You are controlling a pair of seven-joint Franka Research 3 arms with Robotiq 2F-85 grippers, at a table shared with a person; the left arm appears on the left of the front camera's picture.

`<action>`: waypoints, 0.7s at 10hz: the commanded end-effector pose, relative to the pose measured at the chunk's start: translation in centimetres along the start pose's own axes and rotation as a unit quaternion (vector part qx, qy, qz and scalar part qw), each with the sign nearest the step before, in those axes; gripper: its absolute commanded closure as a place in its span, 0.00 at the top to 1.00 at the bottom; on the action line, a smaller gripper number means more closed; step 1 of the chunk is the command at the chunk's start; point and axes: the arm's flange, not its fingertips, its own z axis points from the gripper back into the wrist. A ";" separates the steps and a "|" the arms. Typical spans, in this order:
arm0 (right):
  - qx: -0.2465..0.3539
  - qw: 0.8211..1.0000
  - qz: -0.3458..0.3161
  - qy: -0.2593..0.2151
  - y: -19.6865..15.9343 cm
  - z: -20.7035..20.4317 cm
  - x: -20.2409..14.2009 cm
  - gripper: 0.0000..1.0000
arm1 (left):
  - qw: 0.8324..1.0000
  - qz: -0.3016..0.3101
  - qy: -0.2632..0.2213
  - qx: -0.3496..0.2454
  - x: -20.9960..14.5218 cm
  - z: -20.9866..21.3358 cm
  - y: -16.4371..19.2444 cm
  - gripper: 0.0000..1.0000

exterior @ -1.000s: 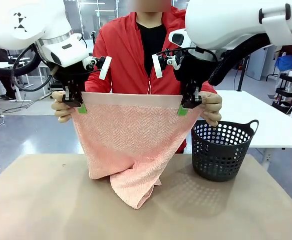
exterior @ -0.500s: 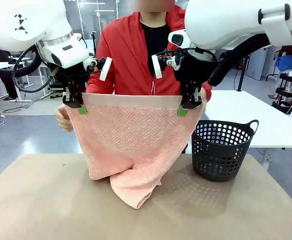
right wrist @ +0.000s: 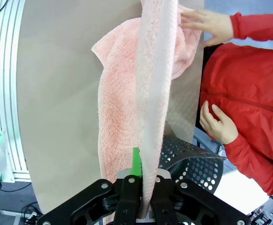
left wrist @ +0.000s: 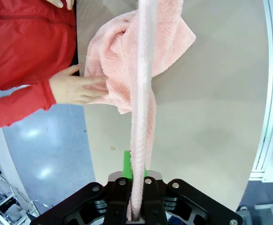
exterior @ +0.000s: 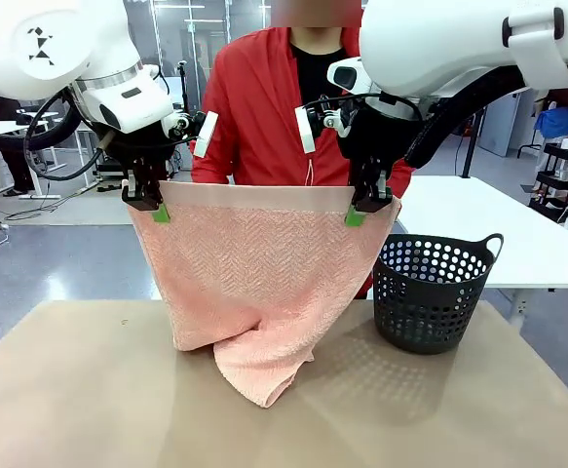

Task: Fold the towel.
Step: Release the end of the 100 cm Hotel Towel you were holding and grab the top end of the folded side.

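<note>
The towel (exterior: 254,273) hangs between two grippers. The left gripper (exterior: 155,207) and right gripper (exterior: 359,213) each have their jaws closed on one top corner, at the plain band. Below the jaws the cloth falls as a sheet, and its lower end lies bunched on the table (exterior: 69,390). There, beyond the left jaws, the person's hand (left wrist: 75,86) touches it. A black basket (exterior: 430,292) stands below the right jaws, just beside the cloth.

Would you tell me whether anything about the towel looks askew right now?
Yes: the towel hangs level between the left gripper and right gripper, but its lower end is crumpled and twisted on the table, where the person's hand touches it.
</note>
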 end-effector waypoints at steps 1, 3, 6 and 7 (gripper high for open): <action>-0.004 1.000 0.000 0.001 -0.1 0.2 -0.1 0.00 | 1.000 0.000 0.001 -0.002 0.0 0.2 0.1 0.00; -0.004 1.000 0.000 0.001 -0.1 0.2 -0.1 0.00 | 1.000 0.000 0.001 -0.002 0.0 0.2 0.1 0.00; -0.004 1.000 0.000 0.001 -0.1 0.2 -0.1 0.00 | 1.000 0.000 0.001 -0.002 0.0 0.2 0.1 0.00; -0.004 1.000 0.000 0.001 -0.1 0.2 -0.1 0.00 | 1.000 0.000 0.001 -0.002 0.0 0.2 0.1 0.00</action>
